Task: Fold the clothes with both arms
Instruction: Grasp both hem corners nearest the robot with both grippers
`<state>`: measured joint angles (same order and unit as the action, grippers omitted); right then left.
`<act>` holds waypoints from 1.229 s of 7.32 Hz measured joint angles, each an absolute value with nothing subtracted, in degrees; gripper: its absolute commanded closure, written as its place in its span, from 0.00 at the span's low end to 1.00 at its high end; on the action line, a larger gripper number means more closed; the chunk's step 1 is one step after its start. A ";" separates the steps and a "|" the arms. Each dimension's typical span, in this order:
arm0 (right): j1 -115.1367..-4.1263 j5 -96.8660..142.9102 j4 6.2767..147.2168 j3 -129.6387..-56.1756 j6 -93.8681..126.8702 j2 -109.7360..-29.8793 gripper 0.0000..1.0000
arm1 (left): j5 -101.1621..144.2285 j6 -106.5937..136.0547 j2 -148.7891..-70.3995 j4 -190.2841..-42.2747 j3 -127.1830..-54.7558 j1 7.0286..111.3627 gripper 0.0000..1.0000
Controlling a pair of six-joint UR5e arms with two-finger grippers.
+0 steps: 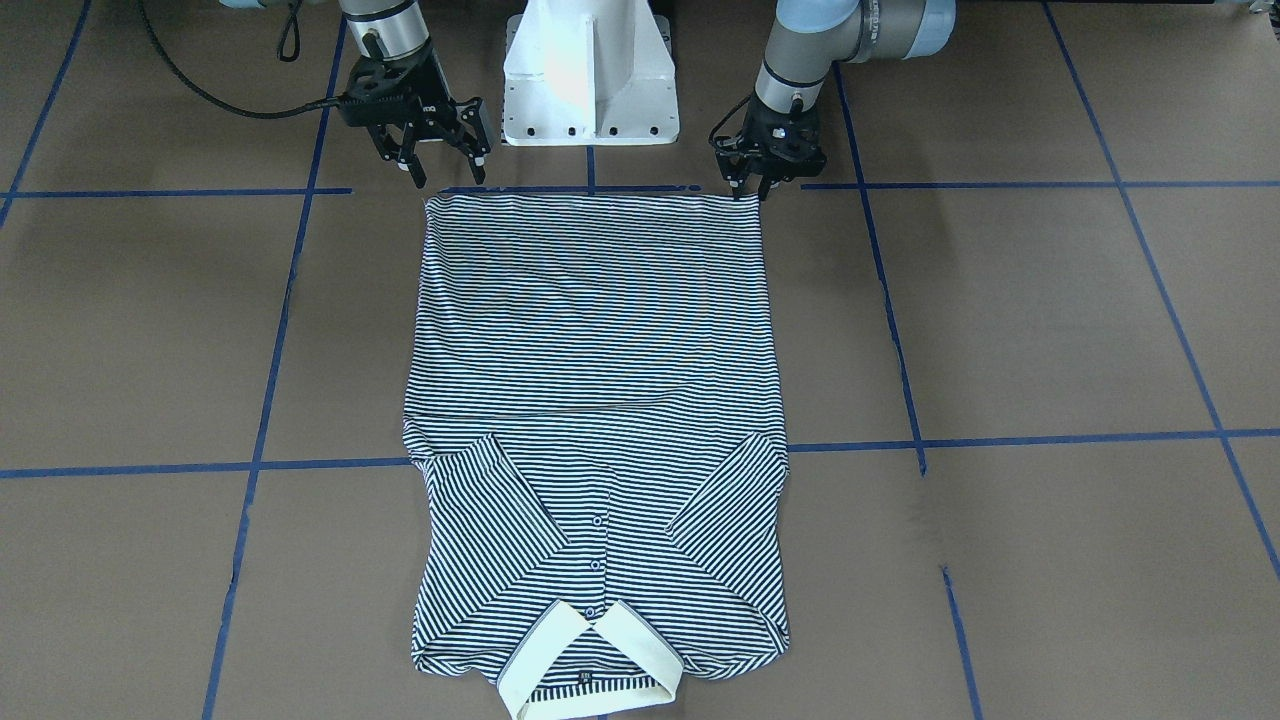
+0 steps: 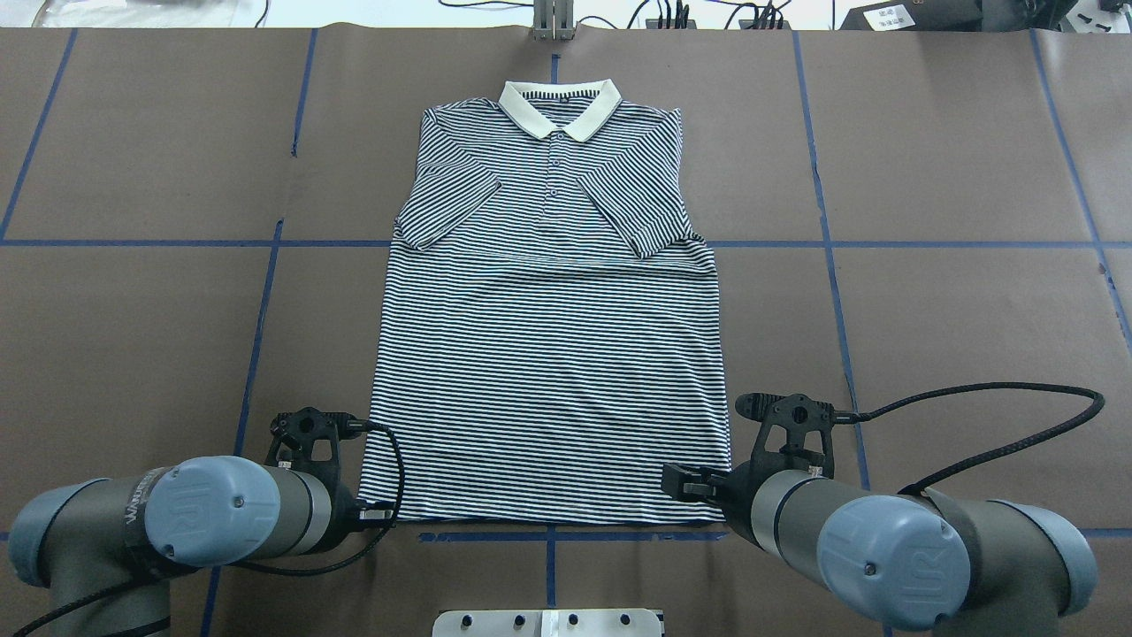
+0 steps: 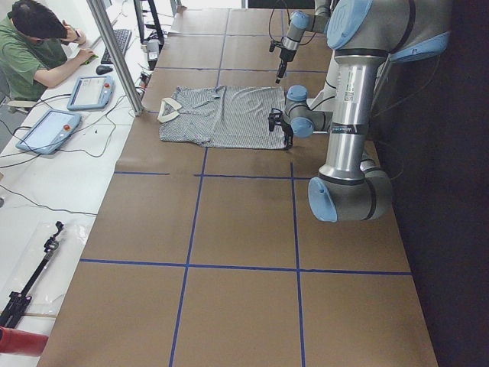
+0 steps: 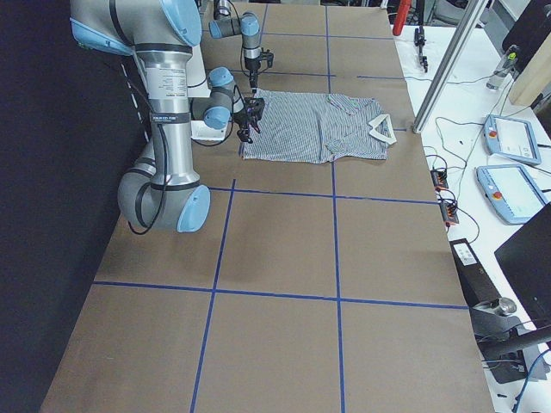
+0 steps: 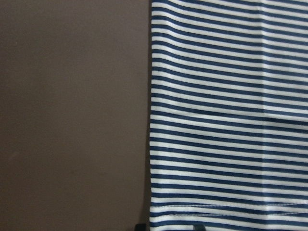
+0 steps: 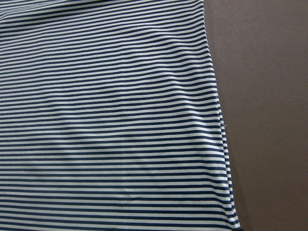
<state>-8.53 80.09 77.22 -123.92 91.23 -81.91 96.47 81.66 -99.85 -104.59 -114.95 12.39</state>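
Note:
The striped polo shirt (image 1: pixel 590 330) lies flat and face up on the brown table, with its cream collar (image 2: pixel 557 106) at the far side and both sleeves folded in over the chest. Its hem lies nearest the robot. My left gripper (image 1: pixel 750 188) is down at the hem's left corner. In the left wrist view two dark fingertips (image 5: pixel 140 227) stand a little apart, astride that corner of the shirt (image 5: pixel 226 120). My right gripper (image 1: pixel 447 172) is open and empty, just off the hem's right corner. The right wrist view shows only the shirt's edge (image 6: pixel 110 120).
The white pedestal base (image 1: pixel 590 80) stands just behind the hem. Blue tape lines (image 1: pixel 260 400) cross the brown table. Bare table lies on both sides of the shirt. An operator (image 3: pixel 38 46) sits at a side desk with handheld control tablets (image 3: pixel 47 130) beyond a metal post (image 3: pixel 118 53).

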 measured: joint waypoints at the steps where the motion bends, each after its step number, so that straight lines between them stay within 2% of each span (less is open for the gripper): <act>1: -8.49 80.02 77.24 -123.88 91.23 -81.91 0.16 | 96.44 81.67 -99.97 -104.59 -114.71 12.42 1.00; 3: -8.39 79.98 77.22 -123.85 91.23 -81.91 0.16 | 96.42 81.65 -100.15 -104.59 -114.41 12.52 1.00; 5: -7.88 79.44 77.27 -123.64 91.94 -81.95 0.41 | 96.38 81.56 -100.22 -104.53 -114.75 12.81 1.00; 9: -2.65 72.30 80.58 -121.53 102.19 -81.92 0.41 | 96.41 81.55 -100.68 -104.50 -115.86 13.86 1.00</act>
<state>-2.65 72.30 80.58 -121.53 102.19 -81.92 96.41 81.55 -100.68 -104.50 -115.86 13.86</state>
